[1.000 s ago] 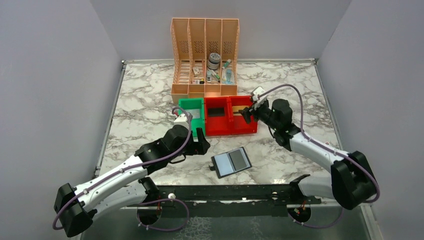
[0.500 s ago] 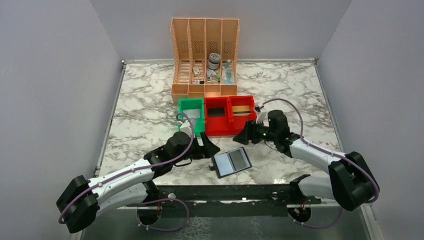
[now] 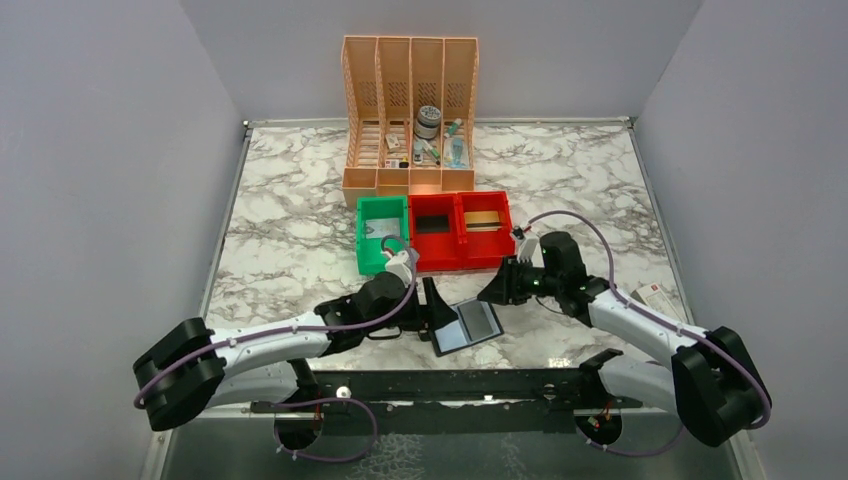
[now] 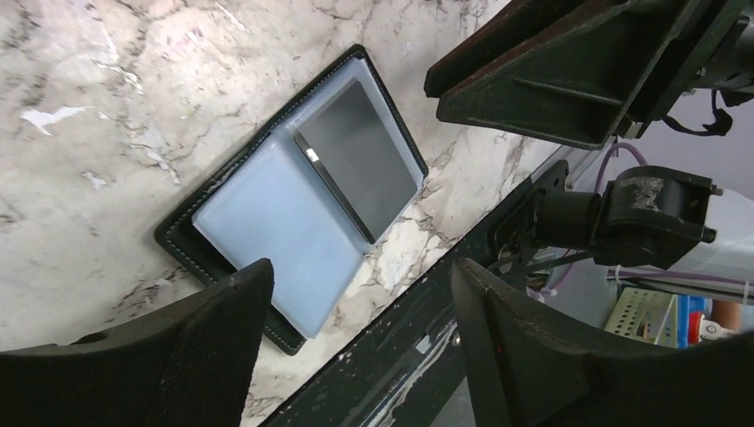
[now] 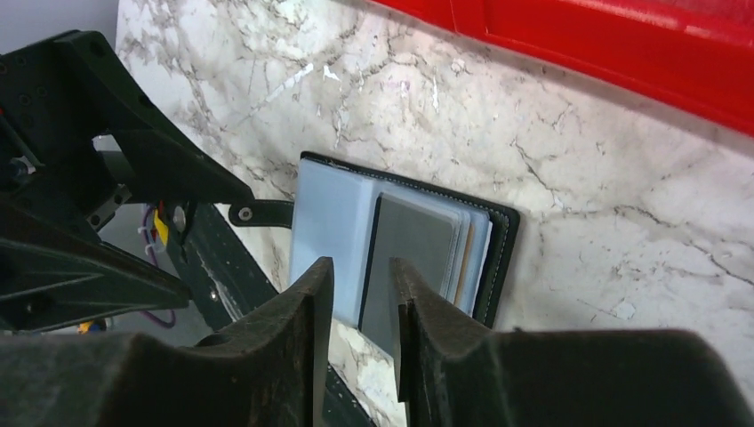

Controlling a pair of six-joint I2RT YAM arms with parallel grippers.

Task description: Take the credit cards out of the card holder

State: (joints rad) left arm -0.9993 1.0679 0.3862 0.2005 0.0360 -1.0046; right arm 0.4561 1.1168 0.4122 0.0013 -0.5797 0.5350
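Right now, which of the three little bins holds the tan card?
The right-hand red bin, farthest from the green bin, holds the tan card. The middle red bin holds a dark card instead.

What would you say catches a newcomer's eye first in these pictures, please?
The black card holder lies open on the marble table near its front edge, a dark grey card showing in its pale blue lining. Both grippers are close by it, the left gripper wide open at its left edge, the right gripper, fingers nearly together, at its far right corner. Behind stand a green bin and red bins.
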